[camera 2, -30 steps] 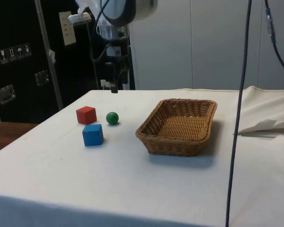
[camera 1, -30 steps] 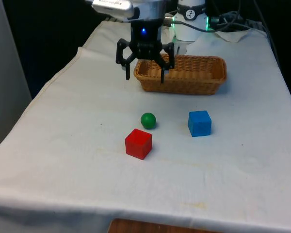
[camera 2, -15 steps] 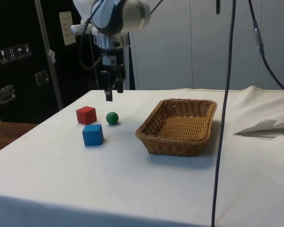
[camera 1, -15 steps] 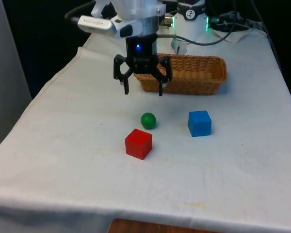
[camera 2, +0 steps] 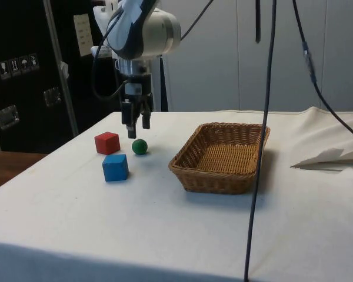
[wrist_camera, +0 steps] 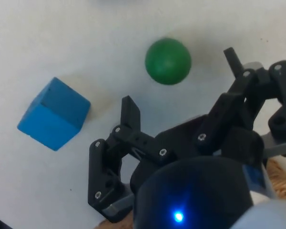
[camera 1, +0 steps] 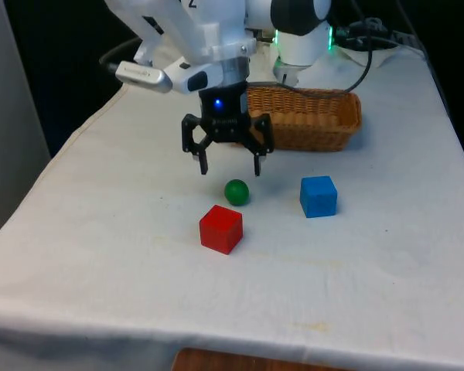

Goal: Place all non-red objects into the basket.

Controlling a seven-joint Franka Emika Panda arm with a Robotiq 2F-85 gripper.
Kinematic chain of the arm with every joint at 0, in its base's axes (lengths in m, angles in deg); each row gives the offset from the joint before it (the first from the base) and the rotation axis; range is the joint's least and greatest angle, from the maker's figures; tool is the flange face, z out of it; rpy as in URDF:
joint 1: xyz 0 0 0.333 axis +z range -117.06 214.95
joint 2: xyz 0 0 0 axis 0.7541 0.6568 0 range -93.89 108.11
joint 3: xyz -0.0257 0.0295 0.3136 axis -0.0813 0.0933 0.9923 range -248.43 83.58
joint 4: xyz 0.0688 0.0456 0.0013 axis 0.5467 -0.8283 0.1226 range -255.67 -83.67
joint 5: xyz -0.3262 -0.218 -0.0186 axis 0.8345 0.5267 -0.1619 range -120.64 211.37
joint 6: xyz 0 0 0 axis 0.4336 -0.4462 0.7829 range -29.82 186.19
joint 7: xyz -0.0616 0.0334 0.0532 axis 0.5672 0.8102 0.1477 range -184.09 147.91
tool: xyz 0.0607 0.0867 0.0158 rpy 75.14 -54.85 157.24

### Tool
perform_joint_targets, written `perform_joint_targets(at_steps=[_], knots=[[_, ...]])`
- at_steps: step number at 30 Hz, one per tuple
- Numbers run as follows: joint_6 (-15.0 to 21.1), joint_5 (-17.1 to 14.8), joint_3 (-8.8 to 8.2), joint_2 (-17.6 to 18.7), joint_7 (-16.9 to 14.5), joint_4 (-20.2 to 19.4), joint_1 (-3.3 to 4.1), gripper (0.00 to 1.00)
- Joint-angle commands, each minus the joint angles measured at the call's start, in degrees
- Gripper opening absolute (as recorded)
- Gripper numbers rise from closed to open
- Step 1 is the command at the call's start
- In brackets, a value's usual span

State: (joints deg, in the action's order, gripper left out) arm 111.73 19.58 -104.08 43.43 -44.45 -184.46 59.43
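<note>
A green ball (camera 1: 236, 192) (camera 2: 139, 146) (wrist_camera: 168, 61) lies mid-table, with a red cube (camera 1: 220, 229) (camera 2: 107, 143) just in front of it and a blue cube (camera 1: 318, 195) (camera 2: 115, 167) (wrist_camera: 54, 114) to the front view's right. My gripper (camera 1: 230, 166) (camera 2: 135, 130) (wrist_camera: 181, 81) hangs open a little above the cloth, just behind the green ball, holding nothing. The wicker basket (camera 1: 332, 133) (camera 2: 223, 176) stands behind it, toward the robot.
The white cloth's left edge (camera 1: 77, 147) drops off beside the arm. A dark cable (camera 2: 260, 147) hangs down in front of the side view, across the basket.
The gripper has come down and forward from in front of the basket to just above and behind the green ball, still open. The cubes and ball have not moved.
</note>
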Motion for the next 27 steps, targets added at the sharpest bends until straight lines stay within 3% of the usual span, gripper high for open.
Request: perform_joint_targets(at_steps=[1, 2, 3, 4, 12, 13, 14, 22, 23, 24, 27], knots=[[-0.34, -0.97, 0.63, 0.57, -0.57, 0.74, -0.57, 1.0], [-0.4, -1.26, 0.69, 0.86, -0.74, 0.97, -0.57, 1.0], [-0.06, -0.57, 0.06, 0.63, -0.17, 0.52, 0.0, 1.0], [-0.4, -1.6, 0.74, 1.15, -0.86, 1.15, -0.63, 1.0], [-0.4, -3.78, 0.69, 2.98, -2.06, 2.18, -0.52, 1.0], [-0.17, -3.27, 0.11, 2.69, -1.6, 1.78, 0.0, 1.0], [-0.34, -3.9, 0.69, 3.15, -2.06, 2.29, -0.46, 1.0], [0.17, -4.01, 0.52, 4.81, -1.95, 2.86, -0.29, 1.0], [-0.06, -3.55, 0.11, 4.58, -1.66, 2.64, 0.0, 1.0], [0.23, -4.01, 0.52, 4.98, -1.95, 2.92, -0.29, 1.0], [0.29, -3.95, 0.46, 5.39, -1.89, 3.09, -0.23, 1.0]])
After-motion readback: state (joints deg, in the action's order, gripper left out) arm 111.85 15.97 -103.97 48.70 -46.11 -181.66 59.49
